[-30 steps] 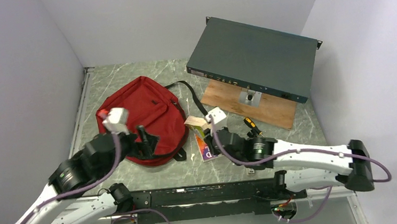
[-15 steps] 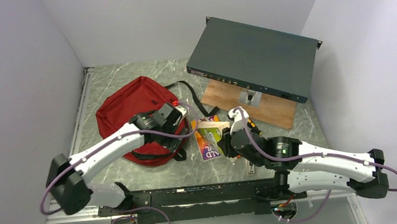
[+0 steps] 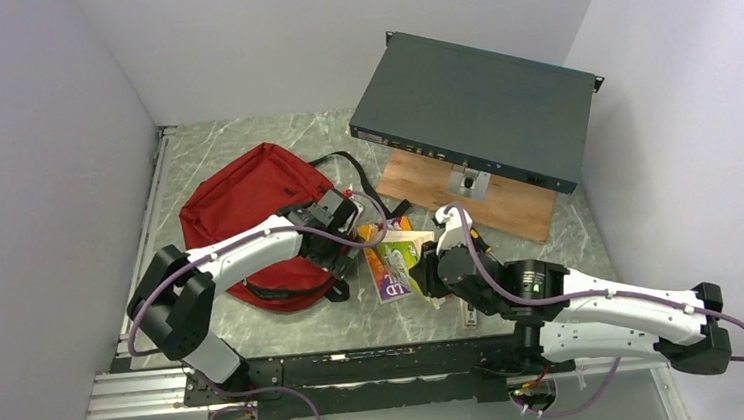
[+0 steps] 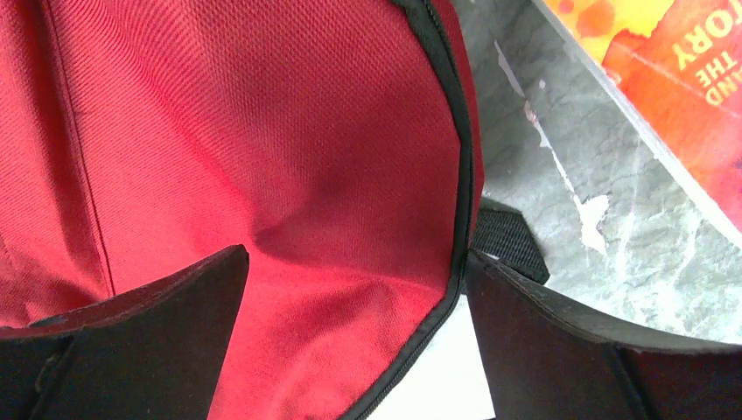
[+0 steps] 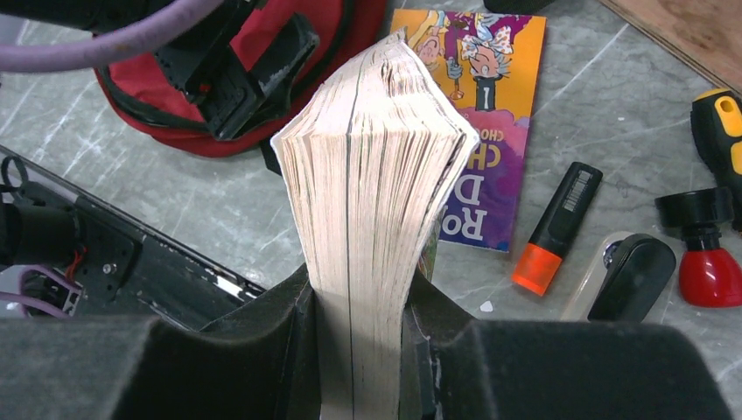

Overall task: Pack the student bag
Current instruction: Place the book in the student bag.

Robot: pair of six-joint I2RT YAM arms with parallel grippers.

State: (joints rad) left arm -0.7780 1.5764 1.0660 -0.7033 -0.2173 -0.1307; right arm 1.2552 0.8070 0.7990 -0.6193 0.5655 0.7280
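The dark red student bag (image 3: pixel 253 209) lies at the left of the table, seen close up as red fabric with a black zip edge in the left wrist view (image 4: pixel 289 157). My left gripper (image 3: pixel 342 240) is open at the bag's right edge, its fingers (image 4: pixel 175 332) straddling the fabric and zip. My right gripper (image 3: pixel 422 264) is shut on a thick paperback book (image 5: pixel 376 166), held spine-down and off the table just right of the bag. The left gripper also shows in the right wrist view (image 5: pixel 249 74).
A purple and orange children's book (image 5: pixel 486 131) lies flat under the held one. An orange highlighter (image 5: pixel 556 227), a yellow and black screwdriver (image 5: pixel 719 114) and a red and black piece (image 5: pixel 704 258) lie to its right. A teal metal box (image 3: pixel 470 107) and wooden board (image 3: pixel 467 194) stand behind.
My left arm has come down to the bag's right edge. My right gripper has kept hold of the thick book and shifted slightly nearer.
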